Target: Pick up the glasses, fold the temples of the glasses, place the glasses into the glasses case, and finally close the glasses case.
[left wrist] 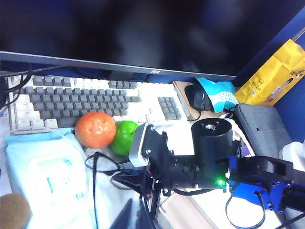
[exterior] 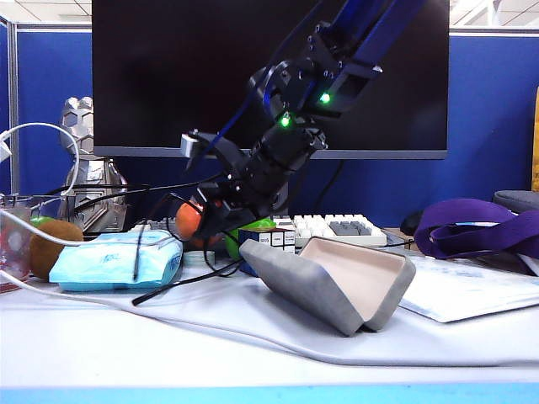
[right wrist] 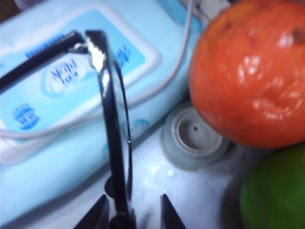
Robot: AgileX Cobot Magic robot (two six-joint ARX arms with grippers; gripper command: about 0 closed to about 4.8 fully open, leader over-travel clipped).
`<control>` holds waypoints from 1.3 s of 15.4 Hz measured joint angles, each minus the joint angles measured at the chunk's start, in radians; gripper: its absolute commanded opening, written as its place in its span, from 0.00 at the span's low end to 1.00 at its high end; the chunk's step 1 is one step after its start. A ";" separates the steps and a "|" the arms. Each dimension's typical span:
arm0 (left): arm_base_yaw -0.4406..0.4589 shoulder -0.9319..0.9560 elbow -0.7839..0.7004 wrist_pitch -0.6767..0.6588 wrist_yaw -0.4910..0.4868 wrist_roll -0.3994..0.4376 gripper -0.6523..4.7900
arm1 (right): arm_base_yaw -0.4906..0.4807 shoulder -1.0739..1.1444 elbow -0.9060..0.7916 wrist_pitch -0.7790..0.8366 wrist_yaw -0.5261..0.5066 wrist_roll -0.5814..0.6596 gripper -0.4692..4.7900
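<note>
The glasses [right wrist: 114, 143] are upright between my right gripper's fingers, beside the light-blue tissue pack. Their thin black temples [exterior: 136, 252] are spread out, one over the pack and one down to the table. My right gripper [right wrist: 134, 195] reaches across to the left beside the orange [exterior: 187, 220]. Its fingers straddle the black frame, with a gap still showing on one side. The grey glasses case [exterior: 312, 286] lies open right of it, its beige lining [left wrist: 186, 214] showing. My left gripper looks down from above the right arm. Only a dark wedge of it shows, but it is shut and empty.
The tissue pack [exterior: 101, 261] lies left of the case, with a kiwi [exterior: 52, 246] beyond it. An orange [right wrist: 248, 76], a green apple [left wrist: 125, 136] and a white cap [right wrist: 193, 138] crowd the gripper. A keyboard [left wrist: 71, 100] and a monitor stand behind. A purple strap [exterior: 472, 223] lies at the right.
</note>
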 measured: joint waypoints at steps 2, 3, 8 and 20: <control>0.000 0.000 0.000 -0.011 0.000 0.000 0.11 | 0.000 0.000 0.000 0.006 0.002 0.001 0.22; 0.000 0.000 0.000 -0.011 0.000 0.000 0.11 | 0.000 0.000 0.000 0.007 0.006 0.000 0.17; 0.000 0.000 0.000 -0.015 0.000 0.001 0.11 | 0.003 -0.005 0.001 0.009 -0.006 0.018 0.09; 0.000 -0.012 0.000 0.149 0.196 -0.037 0.11 | -0.024 -0.559 0.002 -0.185 -0.274 0.441 0.09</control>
